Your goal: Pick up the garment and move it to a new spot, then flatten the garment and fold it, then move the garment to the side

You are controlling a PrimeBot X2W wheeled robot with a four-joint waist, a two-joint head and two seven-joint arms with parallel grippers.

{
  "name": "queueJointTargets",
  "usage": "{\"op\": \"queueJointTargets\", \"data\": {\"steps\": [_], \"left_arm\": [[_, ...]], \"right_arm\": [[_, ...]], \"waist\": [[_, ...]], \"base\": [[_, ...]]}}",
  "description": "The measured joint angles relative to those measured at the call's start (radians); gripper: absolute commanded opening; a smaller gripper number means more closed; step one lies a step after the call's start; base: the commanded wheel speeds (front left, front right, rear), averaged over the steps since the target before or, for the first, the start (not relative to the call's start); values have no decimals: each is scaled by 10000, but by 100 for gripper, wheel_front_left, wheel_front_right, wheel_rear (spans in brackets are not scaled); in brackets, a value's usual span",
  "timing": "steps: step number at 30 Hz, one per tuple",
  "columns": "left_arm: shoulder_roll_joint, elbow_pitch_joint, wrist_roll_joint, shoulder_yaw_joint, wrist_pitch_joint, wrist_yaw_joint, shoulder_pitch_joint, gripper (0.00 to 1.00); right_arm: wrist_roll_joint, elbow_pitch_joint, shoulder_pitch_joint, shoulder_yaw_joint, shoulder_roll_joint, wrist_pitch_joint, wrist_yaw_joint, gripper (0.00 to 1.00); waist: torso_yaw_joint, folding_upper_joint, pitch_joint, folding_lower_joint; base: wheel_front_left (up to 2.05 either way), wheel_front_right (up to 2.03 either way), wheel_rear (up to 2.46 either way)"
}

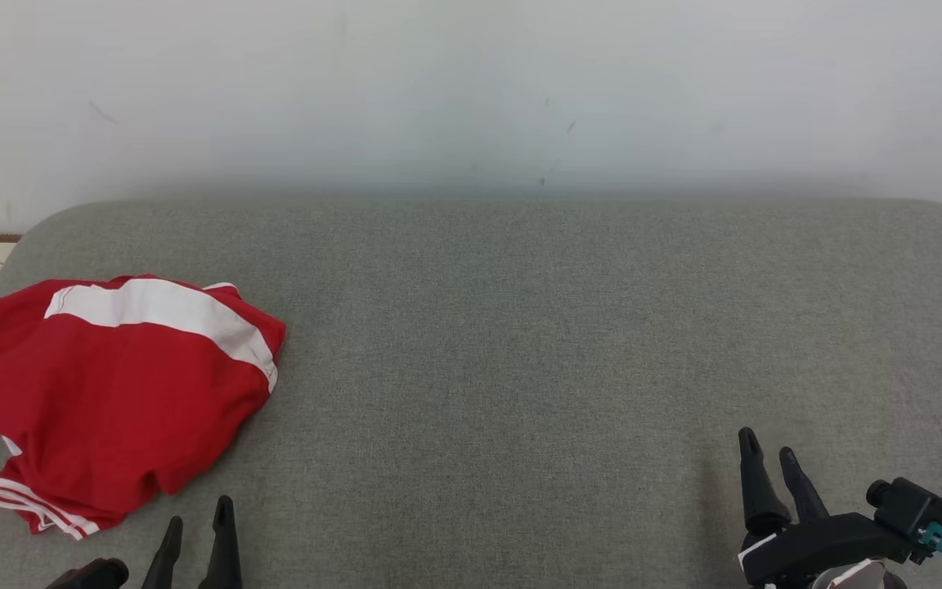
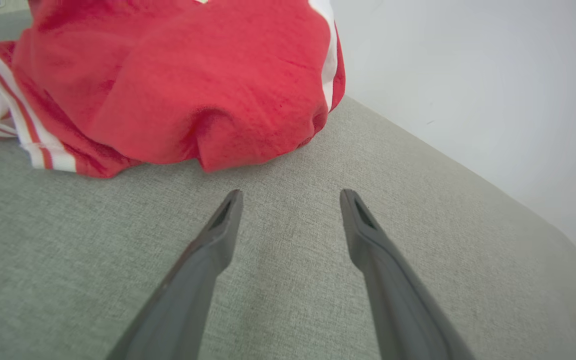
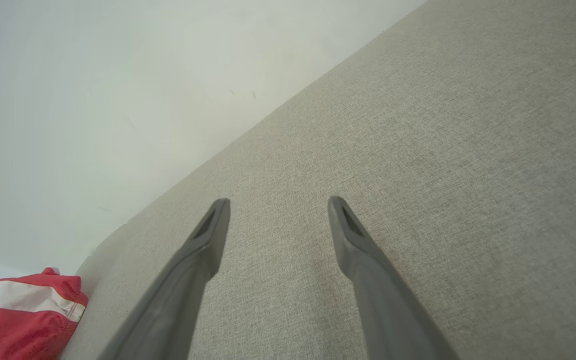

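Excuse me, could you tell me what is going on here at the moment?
A two-armed robot is about to fold a red garment, which lies crumpled on the left of a grey surface. Nothing has been picked up yet. The left pincer is open and empty, pointing at the garment's near edge and just short of it. The right pincer is also open and empty, over bare fabric far to the right.
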Motion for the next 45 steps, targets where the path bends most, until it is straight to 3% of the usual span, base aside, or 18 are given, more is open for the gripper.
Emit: {"op": "queueJointTargets", "data": {"steps": [18, 26, 45], "left_arm": [[140, -163, 1714, 17, -445, 614, 7, 100], [96, -230, 2414, 159, -614, 525, 35, 100], [180, -265, 4242, -52, -978, 775, 282, 100]], "right_arm": [[-1592, 523, -220, 961, -324, -466, 0, 100], [-2719, 495, -271, 575, -320, -652, 0, 100], [-4771, 293, 12, 8, -38, -1070, 0, 100]], "waist": [[-42, 0, 34, 0], [-81, 0, 24, 0], [-276, 0, -36, 0]], "base": [[0, 0, 0], [0, 0, 0], [0, 0, 0]]}}
